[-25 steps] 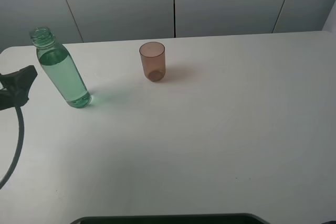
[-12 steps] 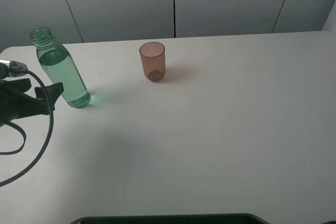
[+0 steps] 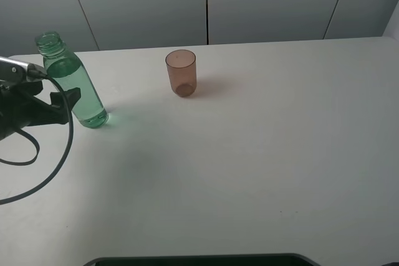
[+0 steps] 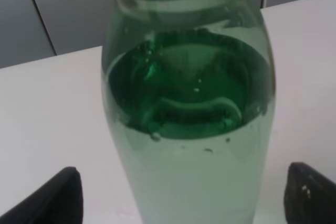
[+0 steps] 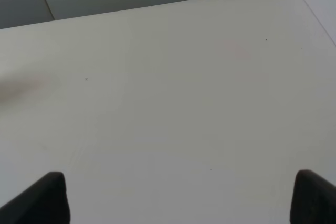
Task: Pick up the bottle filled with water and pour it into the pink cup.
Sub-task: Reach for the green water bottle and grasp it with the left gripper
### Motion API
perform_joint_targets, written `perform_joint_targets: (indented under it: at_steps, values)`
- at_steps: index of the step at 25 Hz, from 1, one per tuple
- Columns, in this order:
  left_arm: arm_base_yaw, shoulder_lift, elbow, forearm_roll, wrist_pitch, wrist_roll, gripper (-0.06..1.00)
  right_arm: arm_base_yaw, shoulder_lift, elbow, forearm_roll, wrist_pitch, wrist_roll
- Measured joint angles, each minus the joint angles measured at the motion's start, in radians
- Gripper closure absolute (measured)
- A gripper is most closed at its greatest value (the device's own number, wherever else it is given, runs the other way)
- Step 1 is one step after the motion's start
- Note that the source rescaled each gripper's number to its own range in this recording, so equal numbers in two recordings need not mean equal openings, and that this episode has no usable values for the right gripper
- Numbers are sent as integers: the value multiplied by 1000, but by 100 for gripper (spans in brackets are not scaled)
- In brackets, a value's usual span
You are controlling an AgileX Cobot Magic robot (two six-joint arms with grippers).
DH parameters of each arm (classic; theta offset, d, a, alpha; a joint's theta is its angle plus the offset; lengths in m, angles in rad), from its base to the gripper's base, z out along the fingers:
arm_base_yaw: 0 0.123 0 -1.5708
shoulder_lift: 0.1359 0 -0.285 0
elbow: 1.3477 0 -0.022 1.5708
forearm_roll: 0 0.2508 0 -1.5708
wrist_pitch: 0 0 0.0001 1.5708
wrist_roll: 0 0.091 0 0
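Observation:
The green-tinted bottle point(image 3: 73, 85) stands upright and uncapped at the table's far left, holding water. In the left wrist view the bottle point(image 4: 189, 108) fills the frame. My left gripper point(image 3: 57, 95) is open at its lower half. Its fingertips point(image 4: 50, 200) show on either side of the bottle, a gap left on each side. The pink cup point(image 3: 181, 73) stands upright to the bottle's right, well apart from it. My right gripper point(image 5: 178, 200) is open over bare table with nothing between its fingers; it is outside the exterior high view.
A black cable point(image 3: 59, 163) loops from the left arm over the table's left edge. A dark object's edge point(image 3: 193, 258) runs along the table's near side. Grey wall panels point(image 3: 206, 4) stand behind the white table point(image 3: 280, 154).
My left gripper has moved in from the left edge toward the bottle, staying open; its fingers now flank the bottle. Bottle and cup have not moved.

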Motion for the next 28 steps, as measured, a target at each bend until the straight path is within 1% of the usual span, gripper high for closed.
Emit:
perform_joint_targets:
  at_steps: [3, 10, 13, 22, 28]
  values:
    - [0, 0, -25, 6, 5, 4, 5, 0, 0, 0, 0, 0, 0]
    - [0, 5, -78, 27, 51, 6, 3, 0, 0, 0, 0, 0, 0]
    - [0, 45, -93, 37, 32, 6, 2, 0, 0, 0, 0, 0, 0]
    - [0, 235, -155, 68, -25, 5, 2, 0, 0, 0, 0, 0, 0]
    - [0, 259, -163, 102, -54, 5, 2, 0, 0, 0, 0, 0, 0]
